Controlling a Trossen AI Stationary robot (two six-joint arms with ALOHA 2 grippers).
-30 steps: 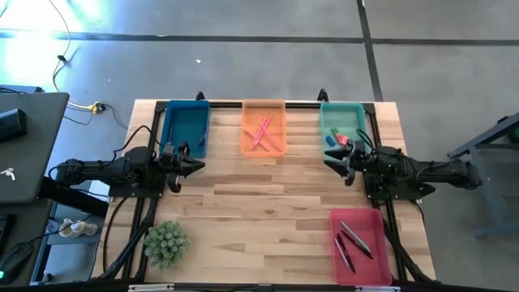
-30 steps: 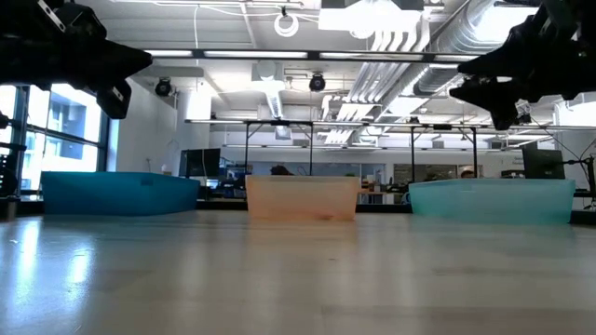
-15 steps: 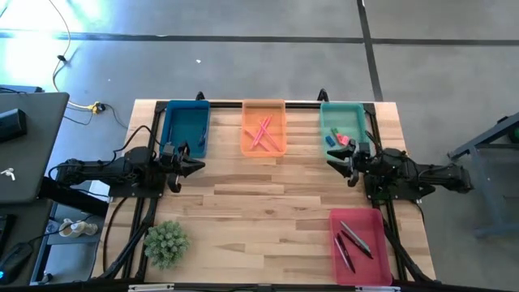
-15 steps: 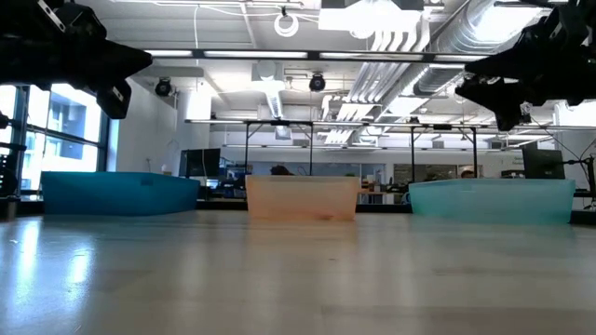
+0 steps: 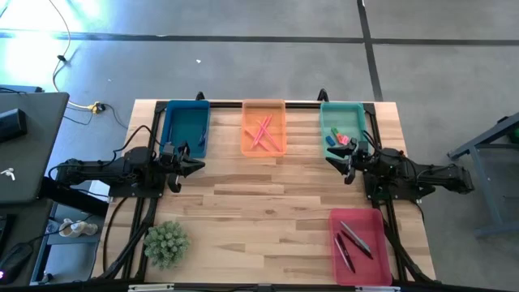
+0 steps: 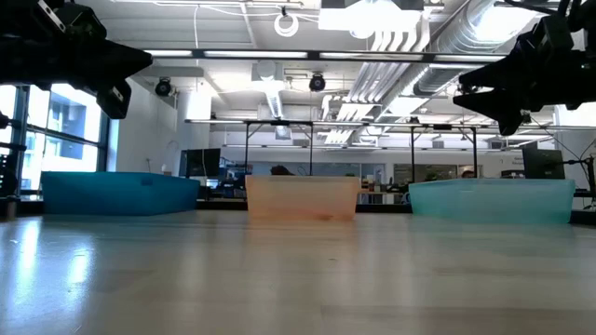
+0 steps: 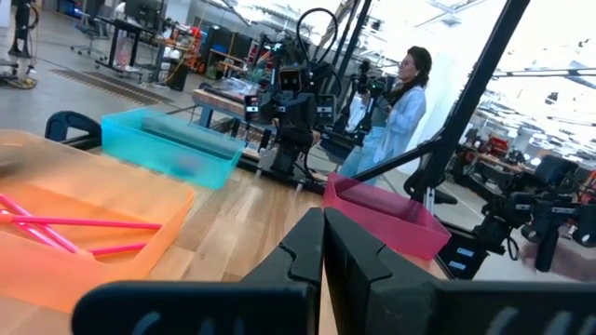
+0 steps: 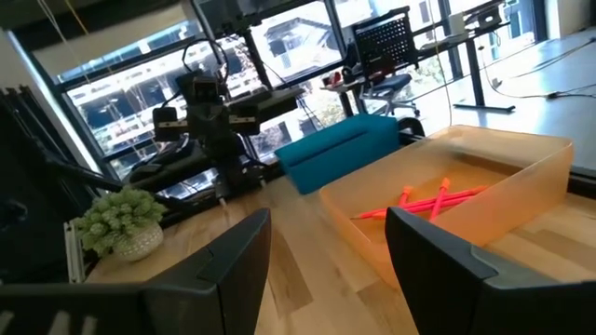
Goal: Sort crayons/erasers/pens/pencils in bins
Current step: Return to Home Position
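Note:
Four bins stand on the table: the dark blue bin (image 5: 185,128), the orange bin (image 5: 264,122) with salmon-pink sticks (image 5: 261,134), the teal-green bin (image 5: 342,122) with the erasers (image 5: 336,139), and the red-pink bin (image 5: 358,219) with the pens (image 5: 350,242). My left gripper (image 5: 192,166) hovers just near of the blue bin, shut and empty; its fingers meet in the left wrist view (image 7: 323,244). My right gripper (image 5: 331,160) hovers just near of the teal-green bin, open and empty (image 8: 326,251).
A small potted plant (image 5: 166,243) stands at the table's near left corner. The bare wooden tabletop (image 5: 259,203) stretches between the two arms. A person (image 7: 400,102) stands in the room beyond the table. A laptop (image 5: 24,146) sits off the table's left.
My right gripper has drawn back a little toward the table's right edge, staying open and empty above the table.

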